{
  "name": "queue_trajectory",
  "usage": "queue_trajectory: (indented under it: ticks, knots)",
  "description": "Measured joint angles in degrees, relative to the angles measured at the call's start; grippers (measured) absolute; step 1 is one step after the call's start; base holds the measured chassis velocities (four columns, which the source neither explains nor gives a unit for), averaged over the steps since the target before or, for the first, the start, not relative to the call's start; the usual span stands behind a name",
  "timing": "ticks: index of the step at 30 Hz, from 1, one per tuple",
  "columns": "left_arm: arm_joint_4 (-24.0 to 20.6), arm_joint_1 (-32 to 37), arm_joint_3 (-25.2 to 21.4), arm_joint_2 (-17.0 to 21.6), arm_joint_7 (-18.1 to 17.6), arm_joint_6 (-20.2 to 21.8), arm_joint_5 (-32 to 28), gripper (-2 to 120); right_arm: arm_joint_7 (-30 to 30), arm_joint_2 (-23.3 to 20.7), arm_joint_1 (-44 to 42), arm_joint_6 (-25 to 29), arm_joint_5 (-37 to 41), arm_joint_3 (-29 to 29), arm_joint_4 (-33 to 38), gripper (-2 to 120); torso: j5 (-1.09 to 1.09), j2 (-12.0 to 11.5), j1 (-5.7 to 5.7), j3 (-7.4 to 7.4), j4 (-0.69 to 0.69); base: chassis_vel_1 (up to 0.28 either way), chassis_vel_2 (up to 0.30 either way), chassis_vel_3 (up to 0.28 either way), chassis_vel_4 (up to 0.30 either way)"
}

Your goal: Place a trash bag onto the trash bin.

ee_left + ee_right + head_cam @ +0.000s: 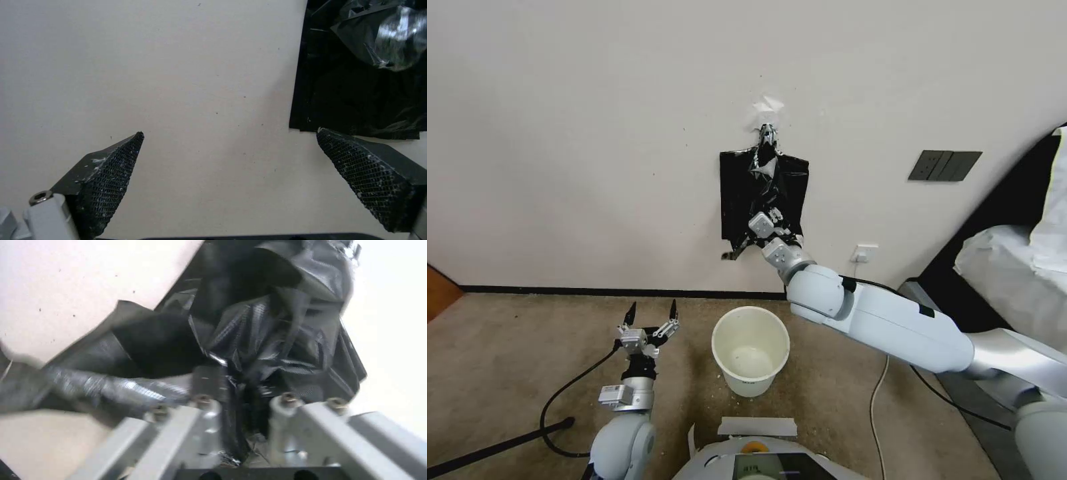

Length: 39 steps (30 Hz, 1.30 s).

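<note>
Against the wall, the glossy crinkled black plastic trash bag [764,193] is clamped by the right gripper [768,235]; left gripper [652,311] fingers are spread wide beside the round cream-white plastic trash bin [751,350].

Arms: my shells are glossy white, with silver-grey joints toward the wrists.
Left claw [652,312]: two black, pointed fingers [111,173] with a fine mesh-textured grip face, flecked white; a silver screw sits at one base.
Right claw [242,396]: pale grey metal links with brass-coloured screws.
Cable: a black lead loops from my left wrist.
</note>
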Motion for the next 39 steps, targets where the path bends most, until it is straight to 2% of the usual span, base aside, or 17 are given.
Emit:
queue_trajectory:
  ticks: [2, 5, 6, 9, 10, 12, 14, 17, 18, 21, 22, 25, 26, 30, 33, 34, 39]
  knots:
    - [-0.48, -0.02, 0.03, 0.46, -0.06, 0.26, -0.32, 100, -0.28, 0.02, -1.19, 1.58, 0.13, 1.38, 0.13, 1, 0.0, 0.0, 0.0, 0.0, 0.0, 0.0, 0.0, 0.0, 0.0]
    - [-2.77, -0.47, 0.41, 3.31, -0.88, 1.73, -2.08, 100, -3.27, -0.13, -6.03, 11.95, -0.81, 6.37, 0.09, 0, 0.0, 0.0, 0.0, 0.0, 0.01, 0.0, 0.0, 0.0, 0.0]
    - [-2.77, -0.47, 0.41, 3.31, -0.88, 1.73, -2.08, 100, -3.27, -0.13, -6.03, 11.95, -0.81, 6.37, 0.09, 0, 0.0, 0.0, 0.0, 0.0, 0.01, 0.0, 0.0, 0.0, 0.0]
    - [-5.48, -2.23, 0.55, 8.82, -1.7, 4.3, -6.08, 100, -6.66, -0.22, -11.26, 22.46, -1.94, 11.26, 0.03, 0, 0.0, 0.0, 0.0, 0.0, 0.0, 0.0, 0.0, 0.0, 0.0]
    - [-5.48, -2.23, 0.55, 8.82, -1.7, 4.3, -6.08, 100, -6.66, -0.22, -11.26, 22.46, -1.94, 11.26, 0.03, 0, 0.0, 0.0, 0.0, 0.0, 0.0, 0.0, 0.0, 0.0, 0.0]
    - [-6.93, -4.25, 0.43, 13.92, -2.53, 6.29, -9.83, 100, -8.59, -0.05, -14.83, 26.3, -2.95, 14.21, 0.07, 0, -0.02, 0.0, 0.0, 0.0, 0.0, 0.0, 0.0, 0.0, 0.0]
    - [-7.4, -5.13, 0.29, 15.99, -2.82, 7.14, -11.48, 100, -9.37, -0.05, -16.22, 27.31, -3.74, 15.21, -0.05, 0, 0.0, 0.0, 0.0, 0.0, -0.01, 0.0, 0.0, 0.0, 0.0]
    - [-8.57, -9.54, 0.03, 23.84, -4.17, 10.05, -17.59, 100, -11.32, -0.04, -19.51, 29.59, -7.36, 17.04, -0.89, 0, -0.02, 0.0, 0.0, 0.0, 0.0, 0.0, 0.0, 0.0, 0.0]
    - [-8.57, -9.54, 0.03, 23.84, -4.17, 10.05, -17.59, 100, -11.32, -0.04, -19.51, 29.59, -7.36, 17.04, -0.89, 0, -0.02, 0.0, 0.0, 0.0, 0.0, 0.0, 0.0, 0.0, 0.0]
    - [-8.36, -17.97, 0.99, 34.72, -5.36, 12.95, -23.01, 100, -12.43, 0.37, -21.21, 30.64, -11.66, 17.73, -1.95, 0, -0.01, 0.0, 0.0, 0.0, -0.01, 0.0, 0.0, 0.0, 0.0]
    - [-8.36, -17.97, 0.99, 34.72, -5.36, 12.95, -23.01, 100, -12.43, 0.37, -21.21, 30.64, -11.66, 17.73, -1.95, 0, -0.01, 0.0, 0.0, 0.0, -0.01, 0.0, 0.0, 0.0, 0.0]
    - [-7.0, -26.28, 3.51, 42.31, -5.65, 14.51, -27.14, 100, -12.88, 0.66, -21.26, 30.95, -13.05, 17.74, -2.35, 0, 0.0, 0.0, 0.0, 0.0, -0.03, 0.0, 0.0, 0.0, 0.0]
    - [-5.81, -30.88, 6.2, 45.53, -5.59, 15.05, -29.09, 100, -13.01, 0.74, -21.08, 31.07, -13.23, 17.74, -2.37, 0, 0.0, 0.0, 0.0, 0.0, 0.02, 0.0, 0.0, 0.0, 0.0]
    - [-3.92, -39.53, 12.26, 49.59, -5.52, 16.0, -32.01, 100, -13.17, 0.79, -20.67, 31.1, -13.45, 17.58, -2.34, 0, -0.02, 0.0, 0.01, 0.01, 0.01, 0.0, 0.0, 0.0, 0.0]
    - [-0.9, -57.22, 26.05, 53.56, -4.63, 17.88, -33.53, 100, -13.21, 0.74, -19.89, 31.06, -13.63, 17.3, -2.28, 0, 0.0, 0.0, 0.0, 0.01, -0.01, 0.0, 0.0, 0.0, 0.0]
    - [-0.9, -57.22, 26.05, 53.56, -4.63, 17.88, -33.53, 100, -13.21, 0.74, -19.89, 31.06, -13.63, 17.3, -2.28, 0, 0.0, 0.0, 0.0, 0.01, -0.01, 0.0, 0.0, 0.0, 0.0]
    - [3.1, -76.13, 43.01, 53.84, -2.83, 21.16, -31.5, 100, -13.26, 0.7, -19.43, 30.94, -13.64, 17.29, -2.13, 0, 0.01, 0.0, 0.0, 0.0, -0.01, 0.0, 0.0, 0.0, 0.0]
